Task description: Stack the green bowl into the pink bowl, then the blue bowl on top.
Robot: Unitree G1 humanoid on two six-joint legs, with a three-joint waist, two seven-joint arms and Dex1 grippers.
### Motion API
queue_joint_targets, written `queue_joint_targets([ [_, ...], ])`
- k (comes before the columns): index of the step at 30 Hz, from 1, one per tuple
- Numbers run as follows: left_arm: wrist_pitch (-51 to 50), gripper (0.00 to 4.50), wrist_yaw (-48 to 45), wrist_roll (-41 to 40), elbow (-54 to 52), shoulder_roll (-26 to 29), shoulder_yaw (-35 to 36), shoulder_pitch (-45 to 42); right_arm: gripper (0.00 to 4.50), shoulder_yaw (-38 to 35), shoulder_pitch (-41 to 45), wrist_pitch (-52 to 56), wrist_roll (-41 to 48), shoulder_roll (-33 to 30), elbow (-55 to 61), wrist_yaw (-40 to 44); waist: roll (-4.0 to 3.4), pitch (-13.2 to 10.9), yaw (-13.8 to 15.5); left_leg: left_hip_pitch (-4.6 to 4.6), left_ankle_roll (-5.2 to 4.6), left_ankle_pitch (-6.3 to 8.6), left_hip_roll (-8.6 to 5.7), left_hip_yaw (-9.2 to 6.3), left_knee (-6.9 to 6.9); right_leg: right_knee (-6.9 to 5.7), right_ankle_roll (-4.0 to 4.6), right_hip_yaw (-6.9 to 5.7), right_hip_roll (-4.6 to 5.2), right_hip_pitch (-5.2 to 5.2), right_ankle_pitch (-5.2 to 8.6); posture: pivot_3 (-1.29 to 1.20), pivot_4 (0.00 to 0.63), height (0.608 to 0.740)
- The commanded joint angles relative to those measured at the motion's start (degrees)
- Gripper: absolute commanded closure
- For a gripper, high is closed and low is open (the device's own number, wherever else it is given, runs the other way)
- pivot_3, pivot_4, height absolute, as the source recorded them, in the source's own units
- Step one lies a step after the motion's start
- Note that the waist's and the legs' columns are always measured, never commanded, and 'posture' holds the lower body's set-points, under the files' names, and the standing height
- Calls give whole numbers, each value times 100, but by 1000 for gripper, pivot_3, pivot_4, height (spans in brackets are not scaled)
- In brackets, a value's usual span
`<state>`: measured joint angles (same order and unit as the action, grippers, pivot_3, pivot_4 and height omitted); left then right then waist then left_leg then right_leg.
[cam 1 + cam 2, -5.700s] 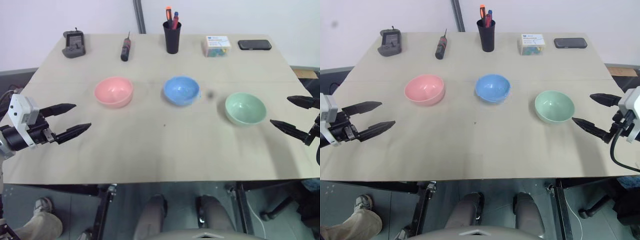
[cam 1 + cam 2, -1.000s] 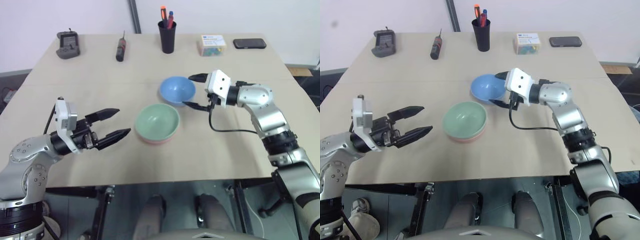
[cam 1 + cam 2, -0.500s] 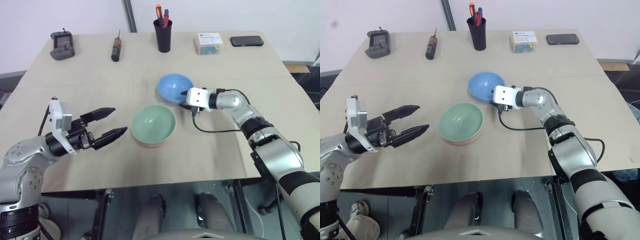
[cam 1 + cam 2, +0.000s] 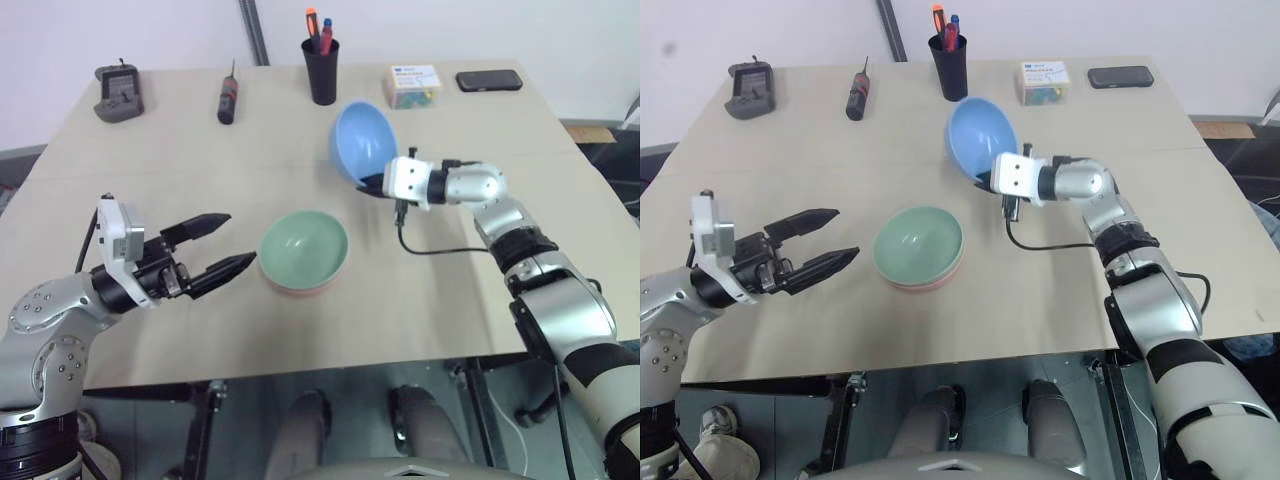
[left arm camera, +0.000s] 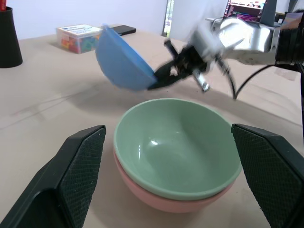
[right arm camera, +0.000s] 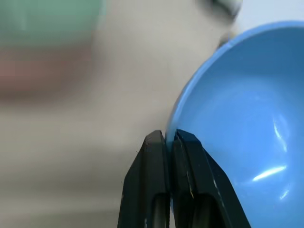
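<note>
1. The blue bowl looks like thin, smooth plastic: light, fairly stiff, and probably slippery. The rim seems the only sensible hold, since the curved wall offers nothing to pinch.
2. It hangs above the desk in the upper middle of the left eye view, tipped steeply on edge, below the black pen cup.
3. The right gripper is clenched on the bowl's rim, one finger inside and one outside. A hold this narrow at one edge may let the bowl swing or slip; that is a judgement.
4. The right arm reaches in from the right of the frame toward the centre, its forearm roughly level.
5. The green bowl sits nested in the pink bowl, at the centre of the frame, below and left of the blue one. The first stacking step appears done.
6. The left gripper hovers at centre left, released and wide apart, pointing at the stack but clear of it.
</note>
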<state>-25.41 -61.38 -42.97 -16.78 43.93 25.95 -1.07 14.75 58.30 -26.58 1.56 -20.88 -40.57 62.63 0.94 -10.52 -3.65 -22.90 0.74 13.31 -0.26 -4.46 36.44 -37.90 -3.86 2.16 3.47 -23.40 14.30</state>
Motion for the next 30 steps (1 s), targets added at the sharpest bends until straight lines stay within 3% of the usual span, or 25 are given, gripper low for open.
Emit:
queue_joint_targets([
  [1, 148, 0, -190, -27, -16, 127, 204, 148, 4437, 67, -708, 1933, 1449, -407, 2807, 983, -1, 0, 33, 2, -1, 0, 1, -6, -1, 0, 0, 1, 1, 1, 0, 0, 150, 740],
  [4, 109, 0, -398, -80, 35, 307, 389, 338, 4437, 189, -1001, 3159, 1879, -535, 4266, 902, -2, -1, 35, -5, -1, 1, -1, -12, -2, 1, 0, 5, 6, -7, 0, 0, 150, 740],
  [9, 86, 0, -662, -95, 180, 569, 587, 488, 4437, 525, -1070, 3838, 1654, -326, 4622, 691, 0, 1, 33, 13, -1, 0, 3, -3, -2, -10, 0, 5, -5, -4, 0, 0, 150, 740],
  [10, 87, 0, -705, -89, 201, 617, 627, 508, 3957, 569, -1056, 3915, 1604, -272, 4545, 661, -1, 0, 38, 12, -1, 0, 3, 4, 0, -10, 0, 3, -8, -2, 0, 0, 150, 740],
  [12, 68, 0, -763, -100, 214, 682, 727, 560, 3672, 600, -1055, 4069, 1638, -214, 4487, 683, 0, 1, 59, 10, 1, -1, 4, 12, 7, -10, 0, 3, -9, -2, 0, 0, 150, 740],
  [13, 45, 0, -790, -123, 202, 710, 786, 607, 3301, 619, -1066, 4080, 1618, -200, 4465, 689, 0, 1, 75, 9, 1, -1, 4, 12, 8, -10, 1, 3, -9, -1, 0, 0, 150, 740],
  [17, -107, 0, -883, -201, 17, 798, 1017, 904, 1529, 602, -1123, 3774, 1239, -202, 4231, 466, 2, 2, 118, 4, 1, 0, 3, 14, 9, -7, 1, 4, -6, -3, -1, 0, 150, 740],
  [20, -334, 0, -585, -95, -139, 830, 1077, 1118, 191, 181, -1285, 3696, 1341, -162, 4321, 109, 2, 2, 125, 1, 1, 0, 3, 15, 4, -4, 1, 4, -5, -5, 0, 0, 150, 740],
  [25, 44, 0, -103, 633, -371, 636, 892, 1495, 66, -657, -1996, 4047, 1835, -592, 5042, -157, 3, 2, 159, -3, 0, 0, 1, 8, 2, 1, 1, 2, 5, -4, 0, 0, 150, 740],
  [30, 264, 0, -160, 836, -222, 630, 900, 1616, 66, -1468, -3364, 4569, 2022, -1603, 5705, -280, 10, 7, 217, -5, -1, 0, -8, 12, 0, 6, 1, -6, 13, 0, 0, 0, 150, 740],
])
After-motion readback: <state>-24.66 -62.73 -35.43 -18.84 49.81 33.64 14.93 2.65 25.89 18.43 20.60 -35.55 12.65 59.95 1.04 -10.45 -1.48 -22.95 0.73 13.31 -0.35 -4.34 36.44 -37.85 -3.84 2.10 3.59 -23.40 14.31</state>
